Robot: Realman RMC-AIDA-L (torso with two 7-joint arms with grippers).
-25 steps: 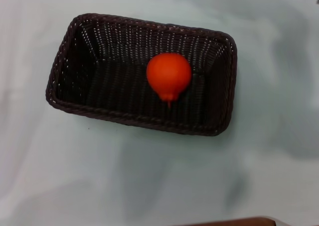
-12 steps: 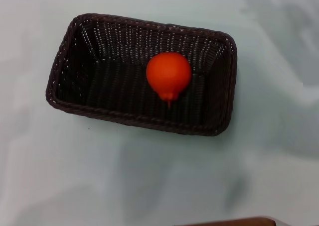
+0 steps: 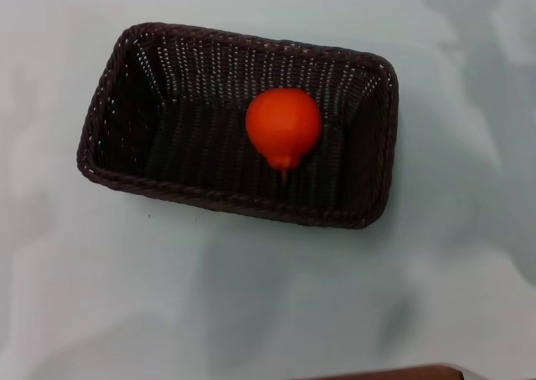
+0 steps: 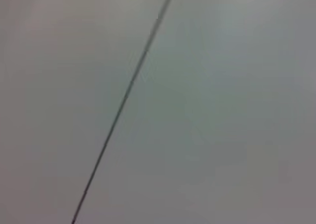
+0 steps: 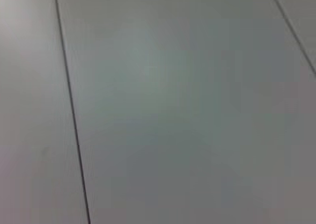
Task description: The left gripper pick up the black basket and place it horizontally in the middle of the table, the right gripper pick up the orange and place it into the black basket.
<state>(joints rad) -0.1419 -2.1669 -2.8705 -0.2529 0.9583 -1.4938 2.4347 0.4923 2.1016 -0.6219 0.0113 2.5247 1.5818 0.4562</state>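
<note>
The black basket (image 3: 109, 112) lies lengthwise across the middle of the pale table (image 3: 251, 296) in the head view. The orange (image 3: 283, 125) rests inside it, right of its centre, with its stem nub pointing toward the near wall. Neither gripper shows in any view. The left wrist view and the right wrist view show only a plain pale surface with thin dark seam lines.
A brown edge (image 3: 394, 372) shows at the bottom of the head view. Bare table surface lies on all sides of the basket.
A small dark part of an arm at the top right corner has left the head view. The basket and orange have not moved.
</note>
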